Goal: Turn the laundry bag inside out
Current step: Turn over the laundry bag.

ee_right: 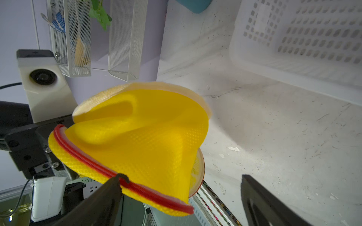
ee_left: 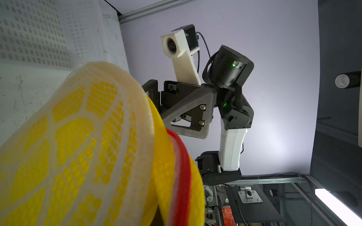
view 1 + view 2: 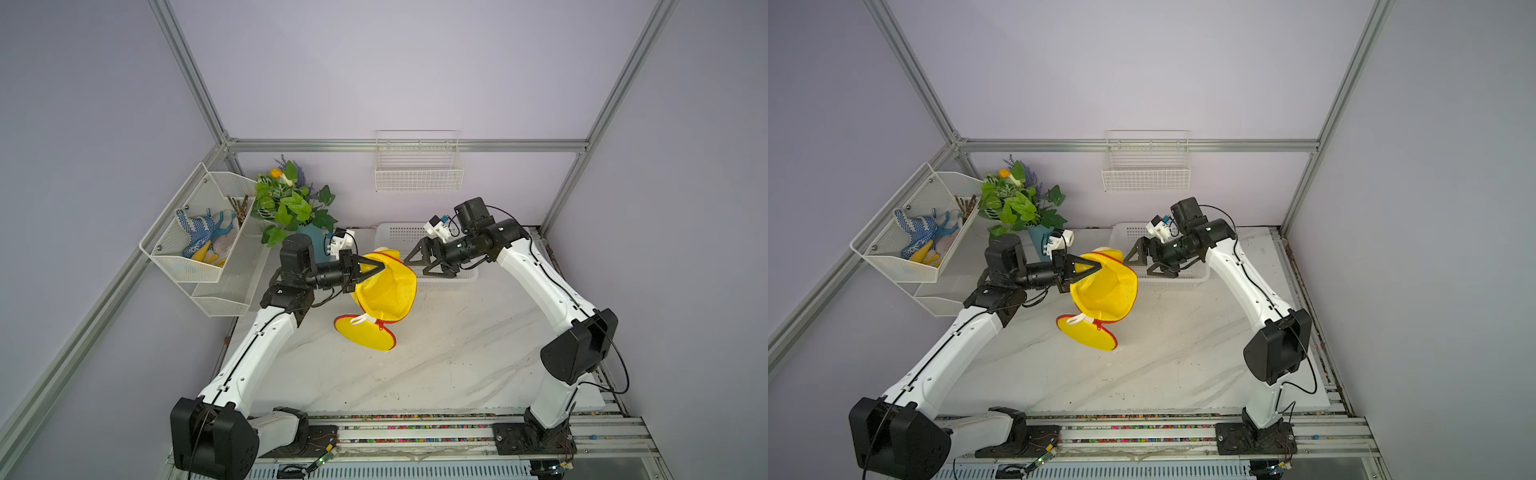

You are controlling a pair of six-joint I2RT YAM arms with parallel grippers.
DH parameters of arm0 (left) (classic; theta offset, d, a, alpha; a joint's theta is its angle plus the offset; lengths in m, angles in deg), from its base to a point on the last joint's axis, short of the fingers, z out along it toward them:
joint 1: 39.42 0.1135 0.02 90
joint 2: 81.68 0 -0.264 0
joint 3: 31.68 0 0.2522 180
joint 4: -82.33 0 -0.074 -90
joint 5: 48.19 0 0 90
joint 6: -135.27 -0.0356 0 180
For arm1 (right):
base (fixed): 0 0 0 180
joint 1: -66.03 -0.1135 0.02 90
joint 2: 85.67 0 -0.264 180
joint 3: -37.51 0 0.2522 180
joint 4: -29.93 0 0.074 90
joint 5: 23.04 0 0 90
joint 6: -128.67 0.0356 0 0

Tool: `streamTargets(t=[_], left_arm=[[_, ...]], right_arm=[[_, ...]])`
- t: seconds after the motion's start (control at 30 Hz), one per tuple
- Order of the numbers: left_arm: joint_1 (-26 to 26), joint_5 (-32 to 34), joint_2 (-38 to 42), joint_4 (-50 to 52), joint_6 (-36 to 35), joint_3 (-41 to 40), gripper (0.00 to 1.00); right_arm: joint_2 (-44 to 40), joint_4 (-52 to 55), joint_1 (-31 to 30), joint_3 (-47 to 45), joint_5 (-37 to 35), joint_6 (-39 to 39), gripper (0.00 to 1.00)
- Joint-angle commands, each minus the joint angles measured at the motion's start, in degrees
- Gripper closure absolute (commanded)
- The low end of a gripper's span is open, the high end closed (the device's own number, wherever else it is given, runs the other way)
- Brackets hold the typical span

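The laundry bag (image 3: pixel 388 291) (image 3: pixel 1106 291) is bright yellow mesh with red zipper trim, and it hangs crumpled above the table. My left gripper (image 3: pixel 379 266) (image 3: pixel 1098 266) is shut on its upper edge. The bag's round lid flap (image 3: pixel 365 336) with a white tab (image 3: pixel 360 319) hangs above the marble tabletop. My right gripper (image 3: pixel 417 267) (image 3: pixel 1138 267) stands open just to the right of the bag. In the right wrist view the bag (image 1: pixel 137 140) fills the middle, and one fingertip (image 1: pixel 117 180) overlaps the red zipper; I cannot tell whether they touch. The bag (image 2: pixel 78 146) hides the left jaws in the left wrist view.
A white perforated basket (image 3: pixel 399 237) stands behind the right gripper. A plant in a blue pot (image 3: pixel 291 203) is at the back left. White mesh racks (image 3: pixel 199 241) holding gloves hang on the left wall, and a wire basket (image 3: pixel 417 170) hangs on the back wall.
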Motion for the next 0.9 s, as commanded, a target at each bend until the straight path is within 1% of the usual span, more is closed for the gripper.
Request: streamTargets(t=[0.0,0.1,0.17,0.3,0.47,0.63,0.87], left_arm=[[-0.1,1.4,-1.9,0.5,0.3,7.2,1.0],[-0.2,2.6,-3.9,-1.9,2.7,7.9,1.0],[-0.1,2.9,-5.0,-4.5,5.6,8.4,1.0],[-0.1,2.9,-6.3,-10.3,11.7,8.4,1.0],[-0.1,2.8,-6.8,-16.6,19.4,8.3,1.0],[-0.2,2.8,-6.3,-17.5,23.1,9.1,1.0],[-1.4,4.3,-5.8,-19.1,26.4,8.3,1.0]], right_arm=[[-7.4,-5.4,-0.2,-4.5,-2.4,-1.6,0.01],[-13.8,-11.0,-0.8,-13.1,-8.5,-3.2,0.01],[-19.0,-15.3,-1.7,-19.0,-12.8,-5.2,0.01],[-24.1,-27.5,-3.3,-28.5,-15.6,-4.4,0.01],[-22.9,-34.9,-3.9,-31.8,-16.4,-6.2,0.01],[-20.9,-41.9,-3.8,-33.3,-18.0,-9.5,0.01],[-17.4,-57.5,-4.2,-37.8,-12.4,-5.1,0.01]])
